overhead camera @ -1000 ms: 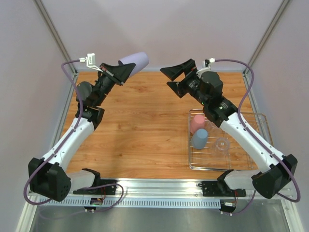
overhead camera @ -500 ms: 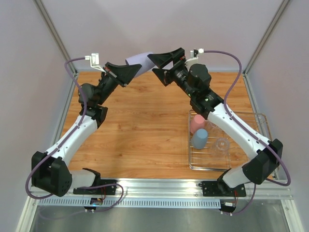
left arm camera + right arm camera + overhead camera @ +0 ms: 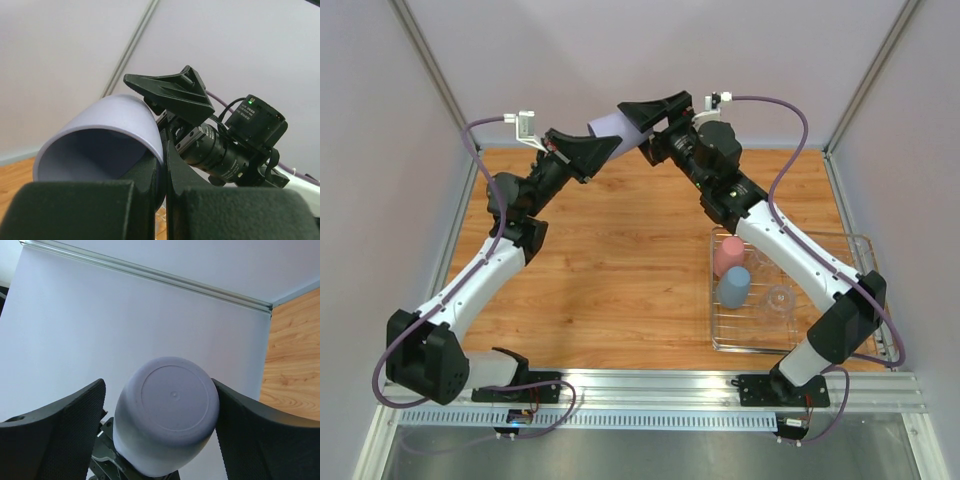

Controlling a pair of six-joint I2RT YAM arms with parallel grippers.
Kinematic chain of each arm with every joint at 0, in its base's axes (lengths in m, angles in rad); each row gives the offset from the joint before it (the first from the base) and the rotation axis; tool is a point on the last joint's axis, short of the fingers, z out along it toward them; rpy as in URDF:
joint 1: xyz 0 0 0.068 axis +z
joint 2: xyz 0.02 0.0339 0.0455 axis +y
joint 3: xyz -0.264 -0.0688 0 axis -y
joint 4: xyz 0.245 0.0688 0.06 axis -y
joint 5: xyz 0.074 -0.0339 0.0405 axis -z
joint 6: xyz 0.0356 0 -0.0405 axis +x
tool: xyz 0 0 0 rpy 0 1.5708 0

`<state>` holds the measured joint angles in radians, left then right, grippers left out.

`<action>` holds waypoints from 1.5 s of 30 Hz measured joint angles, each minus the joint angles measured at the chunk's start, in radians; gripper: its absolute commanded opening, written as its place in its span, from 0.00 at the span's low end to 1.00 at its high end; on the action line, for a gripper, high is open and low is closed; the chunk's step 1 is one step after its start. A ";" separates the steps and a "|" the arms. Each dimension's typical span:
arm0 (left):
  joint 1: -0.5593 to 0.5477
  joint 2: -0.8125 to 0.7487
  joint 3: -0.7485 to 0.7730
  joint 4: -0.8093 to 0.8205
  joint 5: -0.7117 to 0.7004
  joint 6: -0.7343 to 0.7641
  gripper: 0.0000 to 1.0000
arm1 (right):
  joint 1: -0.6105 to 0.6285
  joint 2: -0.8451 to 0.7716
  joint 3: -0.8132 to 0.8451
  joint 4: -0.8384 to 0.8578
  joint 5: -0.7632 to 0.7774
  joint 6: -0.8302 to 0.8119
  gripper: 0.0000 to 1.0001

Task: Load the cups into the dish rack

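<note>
My left gripper is shut on the rim wall of the lavender cup, holding it on its side high above the table's far edge. In the left wrist view its fingers pinch the cup wall. My right gripper is open, straddling the cup's base. In the right wrist view the cup sits between the right gripper's pads: the right pad touches it and a small gap shows at the left pad. The dish rack holds a pink cup, a blue cup and a clear tumbler.
The rack lies on the wooden table at the right, partly under my right arm. Metal frame posts rise at the back corners, with pale walls behind.
My right arm swung left to the lavender cup and its jaws have narrowed around the base. My left gripper carried the cup slightly right.
</note>
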<state>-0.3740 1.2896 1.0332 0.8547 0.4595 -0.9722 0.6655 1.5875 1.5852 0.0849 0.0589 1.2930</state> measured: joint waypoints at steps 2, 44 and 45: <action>-0.006 -0.002 0.005 -0.008 0.002 0.030 0.00 | 0.000 0.001 0.001 -0.003 0.003 -0.008 0.68; -0.010 -0.387 0.030 -1.002 -0.338 0.469 1.00 | 0.639 -0.910 -0.778 -0.739 1.028 -0.729 0.02; -0.010 -0.392 0.021 -1.011 -0.336 0.469 1.00 | 0.689 -0.896 -0.776 -0.790 1.084 -0.681 0.02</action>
<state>-0.3836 0.8974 1.0542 -0.1562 0.1230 -0.5030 1.3544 0.6914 0.8089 -0.7052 1.1427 0.6117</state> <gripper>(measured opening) 0.997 0.660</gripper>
